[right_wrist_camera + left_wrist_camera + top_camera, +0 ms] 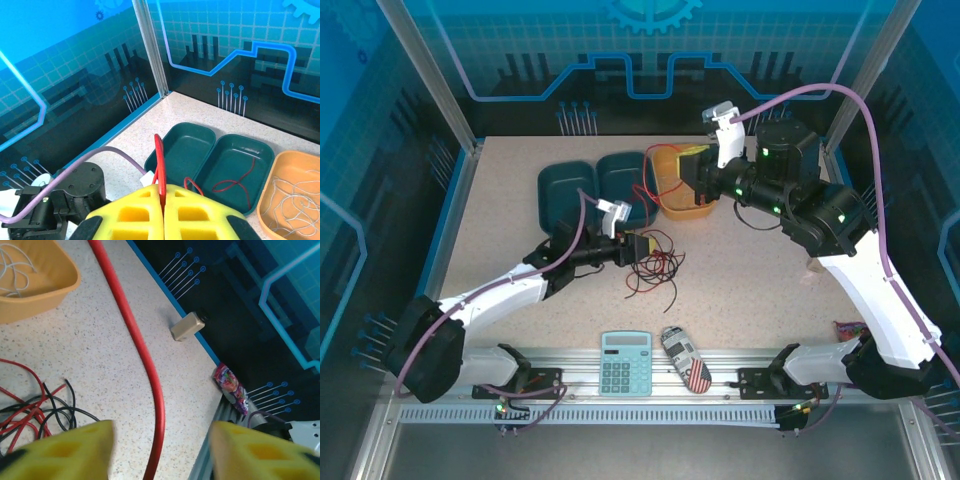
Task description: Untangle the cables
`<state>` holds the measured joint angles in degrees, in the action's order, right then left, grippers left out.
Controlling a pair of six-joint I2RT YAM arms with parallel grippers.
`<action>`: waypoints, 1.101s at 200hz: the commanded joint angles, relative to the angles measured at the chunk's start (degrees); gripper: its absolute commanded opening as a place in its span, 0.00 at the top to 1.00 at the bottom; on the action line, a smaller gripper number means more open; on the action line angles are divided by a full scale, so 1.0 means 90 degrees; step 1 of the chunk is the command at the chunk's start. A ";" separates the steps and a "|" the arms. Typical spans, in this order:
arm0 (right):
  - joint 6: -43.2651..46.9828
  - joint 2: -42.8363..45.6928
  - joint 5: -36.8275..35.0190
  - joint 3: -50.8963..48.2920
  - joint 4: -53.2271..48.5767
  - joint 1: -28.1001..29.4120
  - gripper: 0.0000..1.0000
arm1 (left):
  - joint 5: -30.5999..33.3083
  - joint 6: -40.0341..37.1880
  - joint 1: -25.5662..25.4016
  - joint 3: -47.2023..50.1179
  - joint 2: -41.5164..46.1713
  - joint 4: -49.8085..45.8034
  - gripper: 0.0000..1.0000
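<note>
A tangle of thin red and black cables (655,265) lies mid-table, seen at the left of the left wrist view as the same tangle (35,410). One red cable (159,155) rises from my right gripper (163,192), which is shut on it above the trays (698,183). That red cable (150,365) hangs slack over the table and passes between the wide-apart yellow fingers (75,450) of my left gripper (161,445), untouched by them. The left gripper (645,245) hovers open beside the tangle.
Two teal trays (192,150) (235,155) stand at the back, one holding a red wire (240,175). An orange tray (280,165) holds pale wires (295,200). A beige box (187,326) and candy wrapper (230,385) lie at the right edge. Calculator (625,362) and phone (685,358) lie in front.
</note>
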<state>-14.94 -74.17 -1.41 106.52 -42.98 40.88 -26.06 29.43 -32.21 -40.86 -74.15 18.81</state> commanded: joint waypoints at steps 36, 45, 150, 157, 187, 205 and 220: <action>0.0462 0.0213 -0.1605 0.0177 0.0059 0.0041 1.00 | 0.0386 0.0412 0.0254 0.0815 0.0345 0.0108 0.83; 0.0538 0.0202 -0.1912 0.0184 0.0081 0.0023 1.00 | 0.0386 0.0466 0.0361 0.0944 0.0381 0.0128 0.89; 0.0927 -0.1521 -0.1916 0.1421 0.0612 -0.0233 1.00 | 0.0697 0.0019 0.0551 0.0760 0.1697 -0.0836 0.01; 0.0971 -0.1712 -0.1904 0.1590 0.0611 -0.0255 1.00 | 0.0838 0.0011 0.0542 0.0777 0.1912 -0.1005 0.01; 0.1114 -0.2446 -0.1980 0.2212 0.0682 -0.0350 1.00 | 0.1440 -0.0247 0.0542 0.0754 0.2873 -0.2003 0.01; 0.1166 -0.2876 -0.2035 0.2476 0.0739 -0.0409 1.00 | 0.1880 -0.0409 0.0543 0.0717 0.3422 -0.2674 0.01; 0.1240 -0.3238 -0.2104 0.2688 0.0823 -0.0450 1.00 | 0.2206 -0.0470 0.0544 0.0722 0.3792 -0.3162 0.01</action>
<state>-5.76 -99.68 -19.09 126.80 -38.28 37.87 -12.97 28.14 -27.49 -32.47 -44.23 0.82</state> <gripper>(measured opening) 0.040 0.991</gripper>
